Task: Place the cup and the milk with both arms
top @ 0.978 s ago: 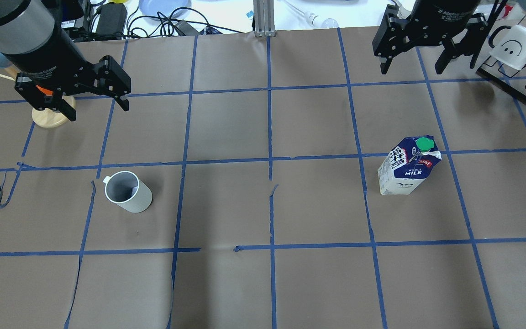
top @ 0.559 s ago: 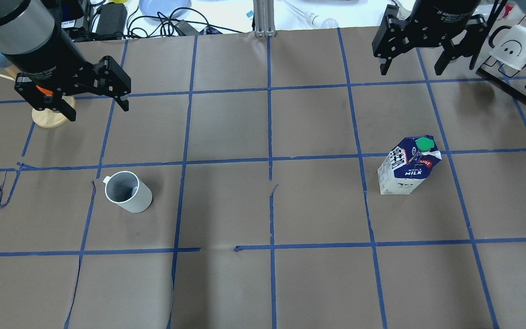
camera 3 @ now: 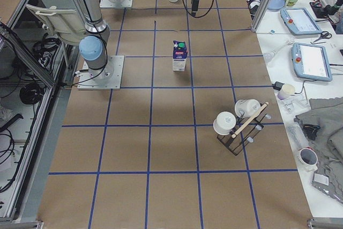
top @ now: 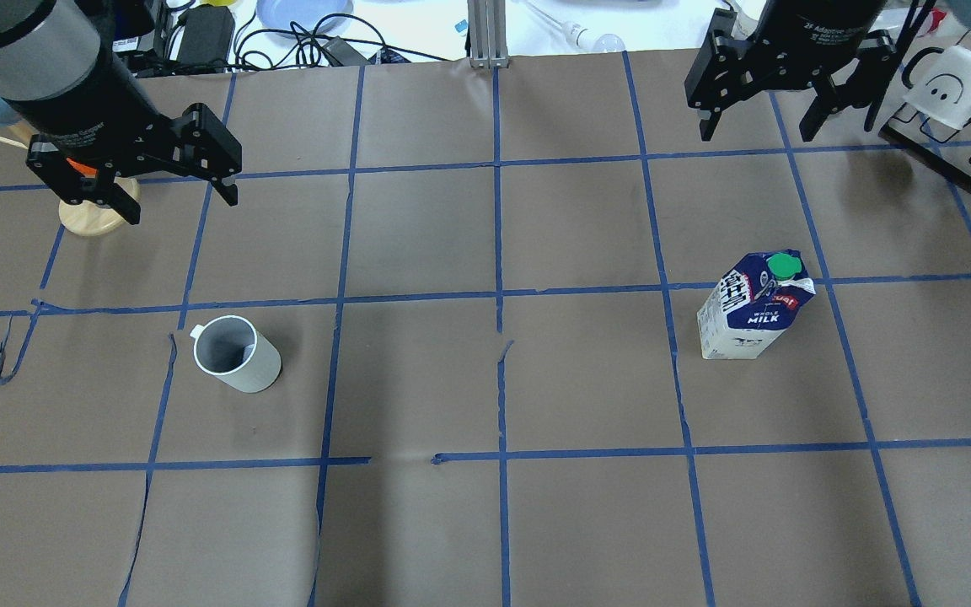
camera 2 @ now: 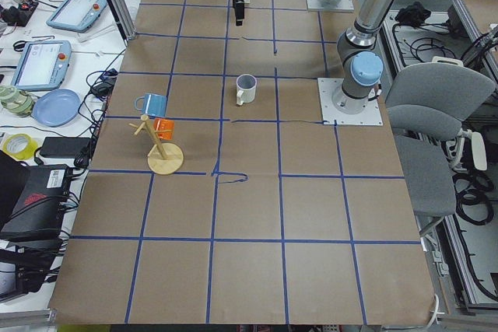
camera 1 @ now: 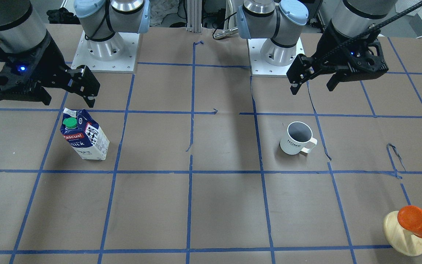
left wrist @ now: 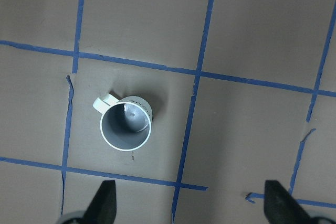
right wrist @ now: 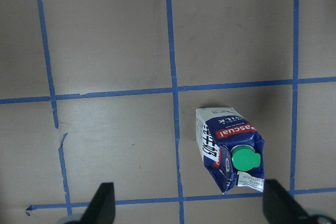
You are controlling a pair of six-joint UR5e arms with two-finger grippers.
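The left tool (top: 179, 202) hung over the worktop (top: 418, 379) with its jaws spread wide and nothing between them. It was well apart from the white mug (top: 237, 354), which stood upright inside a blue-taped square on the robot's left half, handle pointing to the robot's left. The right tool (top: 755, 135) was likewise wide and empty, high above the right half. The milk carton (top: 753, 308) stood upright on the right half, green cap (top: 784, 266) on top, well apart from that tool.
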